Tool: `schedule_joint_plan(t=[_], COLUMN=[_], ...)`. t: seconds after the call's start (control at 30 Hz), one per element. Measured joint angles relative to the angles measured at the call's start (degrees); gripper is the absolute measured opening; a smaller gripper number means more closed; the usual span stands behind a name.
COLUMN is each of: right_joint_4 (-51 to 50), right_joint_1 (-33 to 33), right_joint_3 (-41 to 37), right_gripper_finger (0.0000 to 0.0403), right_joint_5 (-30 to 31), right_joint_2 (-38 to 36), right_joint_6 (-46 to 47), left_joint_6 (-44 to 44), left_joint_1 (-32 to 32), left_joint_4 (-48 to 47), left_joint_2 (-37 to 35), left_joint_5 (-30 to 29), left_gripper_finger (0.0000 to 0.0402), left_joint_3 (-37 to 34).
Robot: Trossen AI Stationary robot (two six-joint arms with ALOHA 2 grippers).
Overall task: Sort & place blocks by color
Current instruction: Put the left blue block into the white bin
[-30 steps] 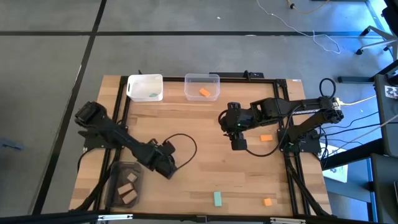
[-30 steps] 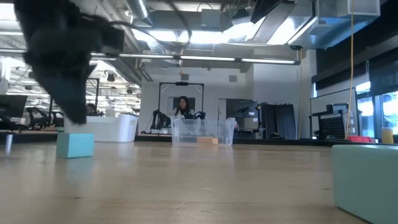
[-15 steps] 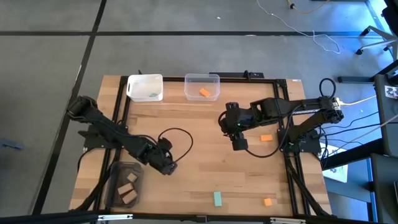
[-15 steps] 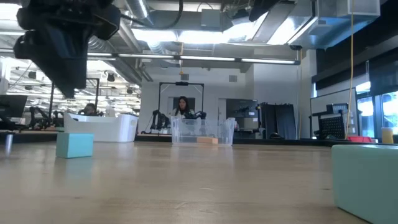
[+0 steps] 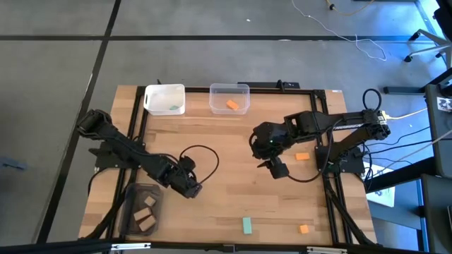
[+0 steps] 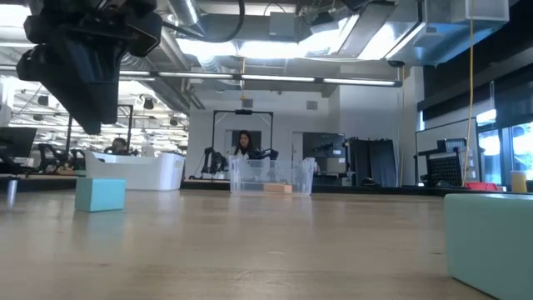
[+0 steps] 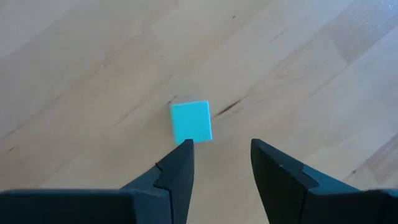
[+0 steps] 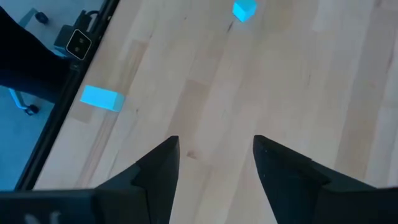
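Left gripper (image 5: 187, 185) left of centre on the table (image 5: 226, 141), just beside the dark grey bin (image 5: 131, 197); fingers apart, nothing clamped. Seen from the left wrist: teal cube (image 7: 191, 122) flat on the wood just past the fingertips, nearer one finger, not between them. Low view: same cube (image 6: 100, 193) on the table with the gripper hanging above, clear of it; hidden under the arm from above. Right gripper (image 5: 277, 168) right of centre over bare wood, fingers apart, empty; orange block (image 5: 302, 156) near it toward the right rail. Teal bar (image 5: 247, 225) and second orange block (image 5: 304, 228) loose near the front edge, well apart from both grippers. Already binned: teal piece (image 5: 174, 108) in the white bin (image 5: 150, 92), third orange block (image 5: 232, 104) in the clear bin (image 5: 244, 90), three tan blocks (image 5: 145, 210) in the dark grey bin.
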Motion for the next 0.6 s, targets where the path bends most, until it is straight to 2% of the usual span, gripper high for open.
schedule_joint_plan(t=[0.6], right_joint_4=[0.07], right_joint_1=[0.0], right_joint_3=[0.0], right_gripper_finger=[0.0206], right_joint_5=[0.0], right_joint_2=[0.0], right_joint_6=[-0.04], left_joint_6=[-0.42], left_joint_1=[0.0], left_joint_4=[-0.01], left_joint_2=[-0.01], left_joint_5=[-0.06], left_gripper_finger=[0.0149], left_joint_3=[0.02])
